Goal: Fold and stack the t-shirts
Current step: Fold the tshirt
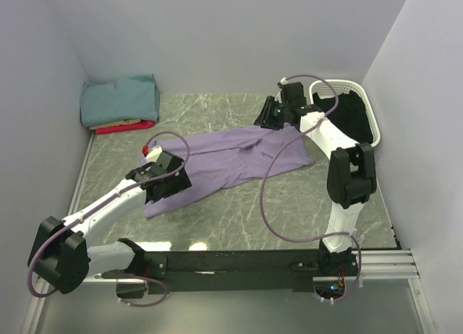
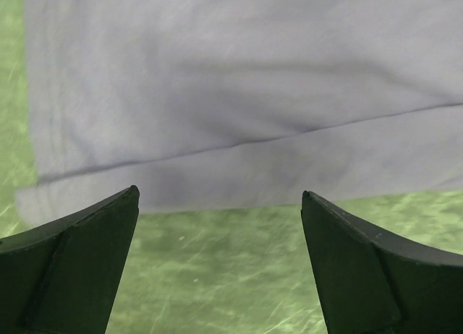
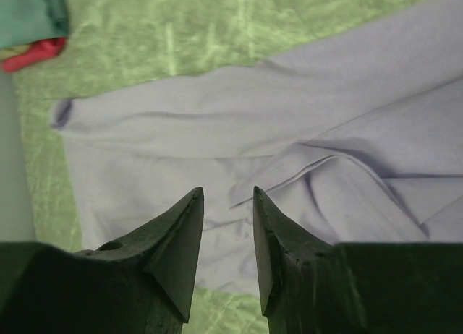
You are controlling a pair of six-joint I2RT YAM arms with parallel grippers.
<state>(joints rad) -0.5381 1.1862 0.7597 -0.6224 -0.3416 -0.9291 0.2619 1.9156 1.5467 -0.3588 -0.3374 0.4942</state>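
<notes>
**One lavender shirt lies slantwise, both claws over it and gripping nothing**

Closest to me, the two arm bases sit on the black rail (image 1: 239, 262) along the near edge of the marbled surface (image 1: 217, 233). The left arm runs low and to the left from its base to a bent elbow, then slants forward and to the right. Its left claw (image 2: 221, 197) is spread as wide as it goes and holds nothing. It hangs just over the stitched hem at the near-left end of the lavender t-shirt (image 1: 231, 160).

That shirt lies flat and rumpled in the middle of the surface. Its long axis runs from near-left to far-right, with the hem end towards the left arm.

The right arm rises upright from its base, bends at the elbow and reaches back and to the left over the shirt's far-right end. The right claw (image 3: 228, 193) points down at the cloth with its jaws a narrow gap apart and nothing between them.

I count four shirts outside the basket. One is the spread lavender shirt. The other three are folded in a stack in the far-left corner, well apart from it: a teal t-shirt (image 1: 119, 99) on top, a tan t-shirt (image 1: 119, 123) beneath it, and a red t-shirt (image 1: 130, 128) at the bottom. One white basket (image 1: 347, 83) stands at the far right.
</notes>
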